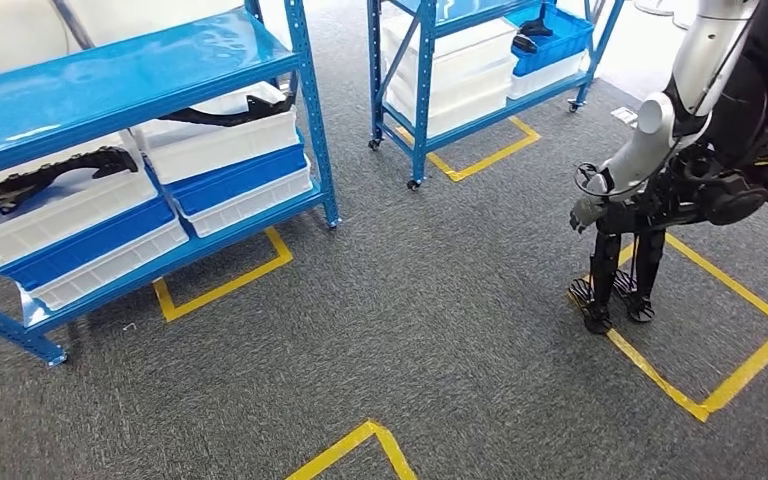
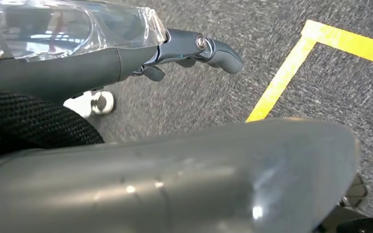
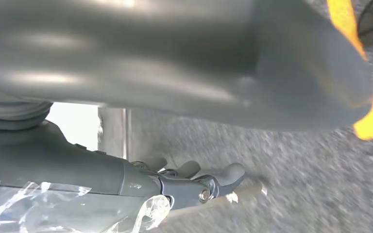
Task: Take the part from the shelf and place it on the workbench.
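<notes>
Black parts lie in bins on the blue shelf; both hands hang over the carpet, grasping nothing.

One part (image 1: 45,175) rests on a white bin (image 1: 60,215), low on the shelf (image 1: 110,85). Left hand (image 2: 194,48) and right hand (image 3: 199,182) have fingers loosely released, apart.

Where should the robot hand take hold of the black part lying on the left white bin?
Probably at the slim middle bar of the black part, coming from above on the open aisle side: it lies flat across the white bin, under the shelf board.
</notes>
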Controlling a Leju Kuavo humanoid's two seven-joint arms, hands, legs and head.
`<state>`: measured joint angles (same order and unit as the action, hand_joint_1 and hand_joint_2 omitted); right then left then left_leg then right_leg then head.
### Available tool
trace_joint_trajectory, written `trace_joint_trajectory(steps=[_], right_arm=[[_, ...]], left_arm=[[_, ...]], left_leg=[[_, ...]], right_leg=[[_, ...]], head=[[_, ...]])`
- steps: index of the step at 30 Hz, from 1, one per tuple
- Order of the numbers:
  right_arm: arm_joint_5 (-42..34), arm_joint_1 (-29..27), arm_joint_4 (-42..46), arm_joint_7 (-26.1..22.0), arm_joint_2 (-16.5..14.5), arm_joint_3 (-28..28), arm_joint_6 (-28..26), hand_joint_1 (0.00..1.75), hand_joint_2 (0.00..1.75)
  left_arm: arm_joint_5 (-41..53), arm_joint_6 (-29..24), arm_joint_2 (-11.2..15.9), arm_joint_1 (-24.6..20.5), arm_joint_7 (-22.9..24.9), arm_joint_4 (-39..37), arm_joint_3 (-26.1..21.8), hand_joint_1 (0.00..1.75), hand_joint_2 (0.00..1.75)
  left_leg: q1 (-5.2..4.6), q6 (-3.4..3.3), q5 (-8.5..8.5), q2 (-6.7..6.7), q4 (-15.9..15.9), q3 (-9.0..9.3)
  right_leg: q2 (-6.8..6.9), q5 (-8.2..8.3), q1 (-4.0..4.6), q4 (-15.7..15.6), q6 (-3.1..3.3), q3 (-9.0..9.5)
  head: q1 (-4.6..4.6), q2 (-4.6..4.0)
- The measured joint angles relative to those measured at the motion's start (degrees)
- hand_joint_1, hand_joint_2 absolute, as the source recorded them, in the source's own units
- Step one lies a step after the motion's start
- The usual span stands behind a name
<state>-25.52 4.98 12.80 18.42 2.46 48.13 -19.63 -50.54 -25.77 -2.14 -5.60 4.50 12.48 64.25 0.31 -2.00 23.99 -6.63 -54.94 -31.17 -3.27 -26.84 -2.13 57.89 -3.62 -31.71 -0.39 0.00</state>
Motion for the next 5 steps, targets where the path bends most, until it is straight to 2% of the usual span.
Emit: trace_joint_trajectory(steps=[1, 3, 5], right_arm=[[0.0, 0.1, 0.0, 0.0, 0.0, 0.0, 0.0, 0.00, 0.00], [-0.1, 0.3, 0.0, 0.1, 0.0, 0.0, 0.0, 0.00, 0.00], [-0.2, 0.5, 0.0, 0.2, -0.1, 0.0, 0.0, 0.00, 0.00]], left_arm=[[0.0, 0.0, 0.0, 0.0, 0.0, 0.0, 0.0, 0.00, 0.00], [0.0, 0.0, 0.0, -0.1, 0.0, 0.0, 0.0, 0.00, 0.00], [0.0, 0.0, 0.1, 0.0, 0.1, 0.0, 0.0, 0.00, 0.00]], left_leg=[[-0.05, 0.31, 0.12, -0.47, -0.1, -0.16], [0.10, 0.72, 0.10, -1.30, 0.0, -0.37], [0.25, 1.01, 0.36, -0.71, -0.5, -0.58]], right_leg=[[-0.49, 0.22, 0.00, -1.0, 0.25, 0.38], [0.63, 0.21, 0.24, -1.1, 1.26, 0.42], [1.61, 0.27, 0.30, -1.2, 1.94, 0.53]], head=[[-0.01, 0.00], [-0.04, 0.00], [-0.04, 0.00]])
